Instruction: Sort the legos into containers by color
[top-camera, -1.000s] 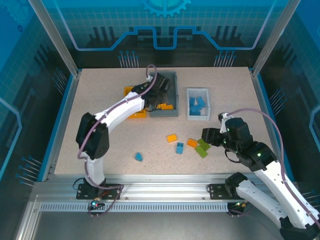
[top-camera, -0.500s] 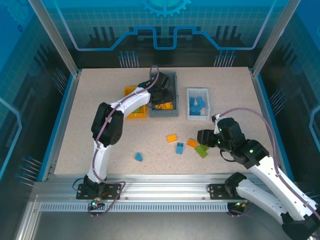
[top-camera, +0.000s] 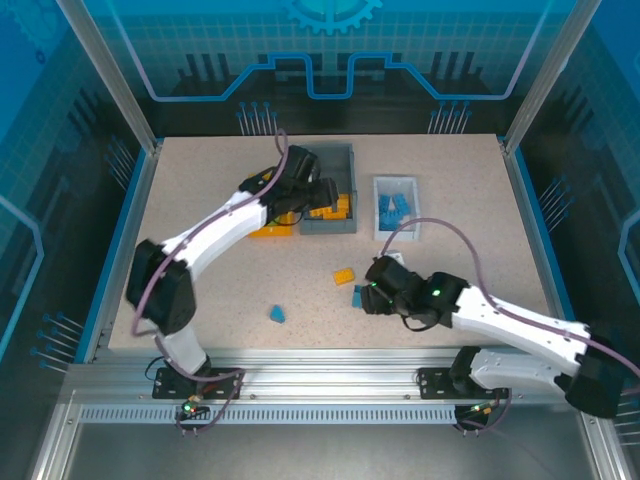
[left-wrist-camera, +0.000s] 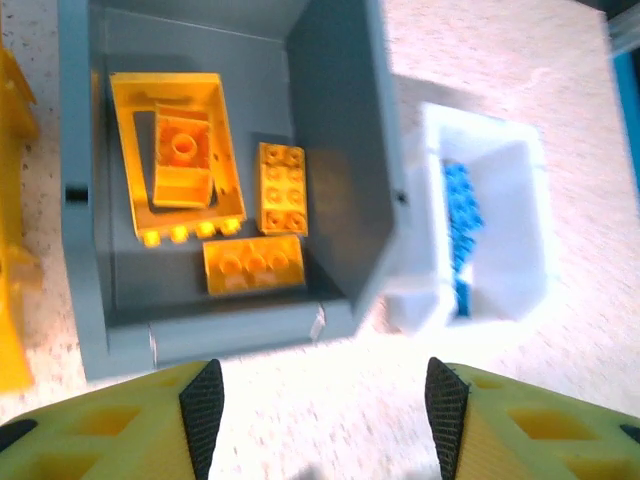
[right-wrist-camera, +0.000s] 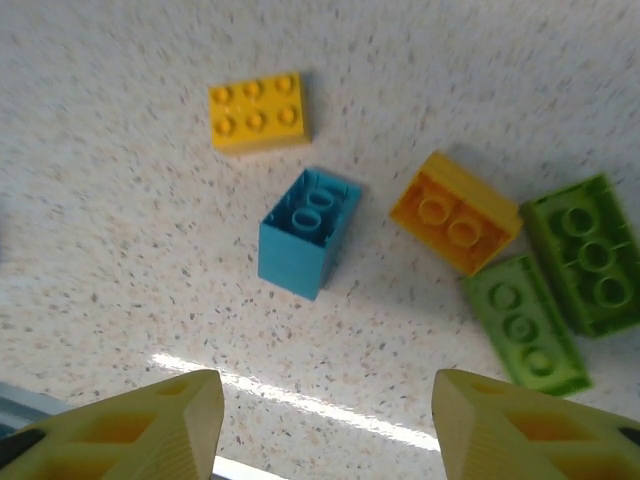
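Observation:
My left gripper (left-wrist-camera: 320, 420) is open and holds nothing, hovering over the dark grey bin (left-wrist-camera: 340, 120). In that bin lie a flat orange frame (left-wrist-camera: 135, 150), an orange brick (left-wrist-camera: 183, 158) inside it and two more orange bricks (left-wrist-camera: 282, 187) (left-wrist-camera: 253, 265). The white bin (left-wrist-camera: 510, 290) to its right holds blue bricks (left-wrist-camera: 460, 215). My right gripper (right-wrist-camera: 325, 420) is open above the table, near a blue brick (right-wrist-camera: 308, 232). Around that brick lie a yellow-orange brick (right-wrist-camera: 258, 112), an orange brick (right-wrist-camera: 455, 212) and two green bricks (right-wrist-camera: 523, 325) (right-wrist-camera: 588, 255).
The yellow-orange bin (top-camera: 268, 228) stands left of the grey bin (top-camera: 336, 222), partly under my left arm. A lone blue brick (top-camera: 277, 314) lies toward the front left. The white bin (top-camera: 396, 232) stands behind my right gripper (top-camera: 368, 297).
My left gripper has opened over the grey bin. My right arm has swung left over the loose bricks, now hiding the green ones from above.

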